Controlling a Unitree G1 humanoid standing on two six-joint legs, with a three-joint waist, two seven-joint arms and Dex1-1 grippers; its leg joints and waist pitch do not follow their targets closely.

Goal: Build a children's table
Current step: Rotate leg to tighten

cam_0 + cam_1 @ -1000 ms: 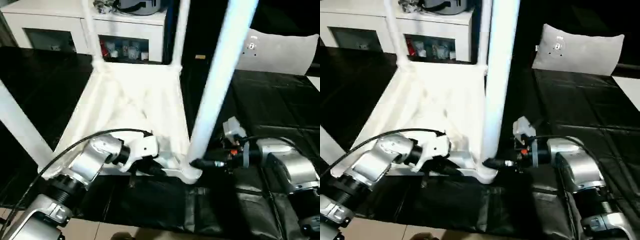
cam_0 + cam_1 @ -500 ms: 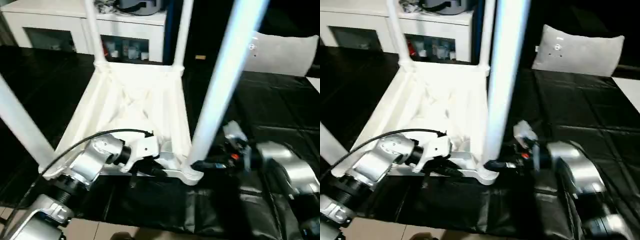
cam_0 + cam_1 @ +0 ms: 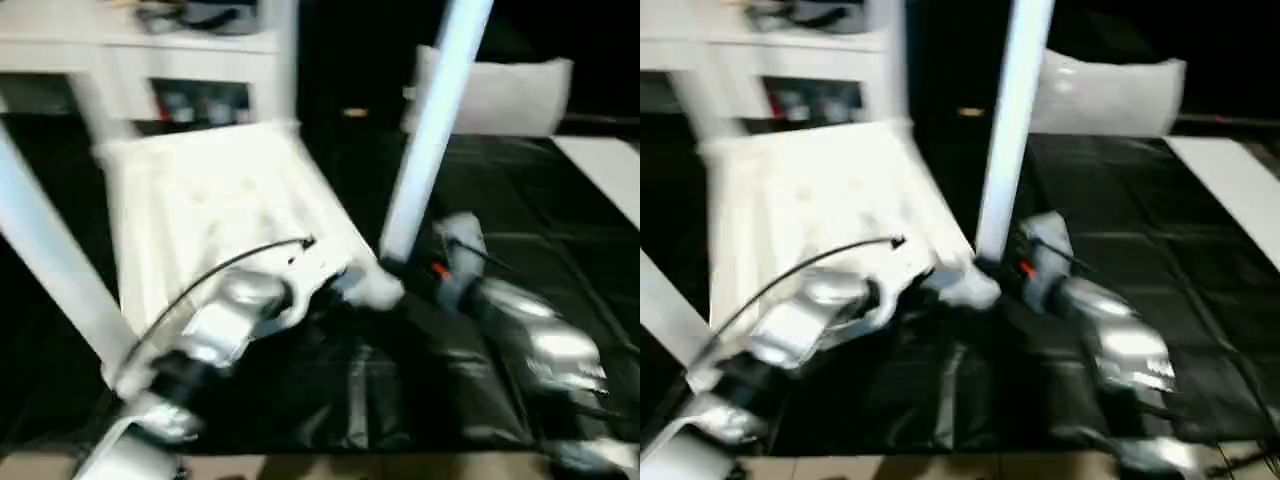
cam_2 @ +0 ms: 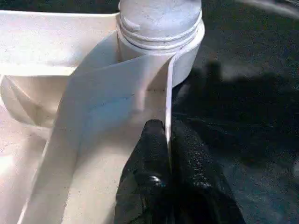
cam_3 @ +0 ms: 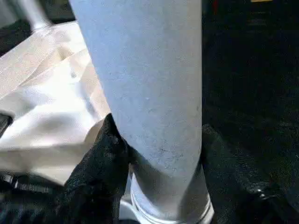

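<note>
Two grippers share the job: the left gripper [image 4: 168,154], just short of the corner socket [image 4: 161,32], pinches the tabletop [image 3: 210,210] rim to steady it, while the right gripper [image 5: 156,154] clamps the leg [image 5: 145,84] just above that socket, likely to seat it.

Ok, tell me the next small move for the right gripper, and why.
Probably keep twisting the leg into its corner socket: the right gripper is clamped round the leg's base, while the left gripper pinches the tabletop rim to steady it.
</note>
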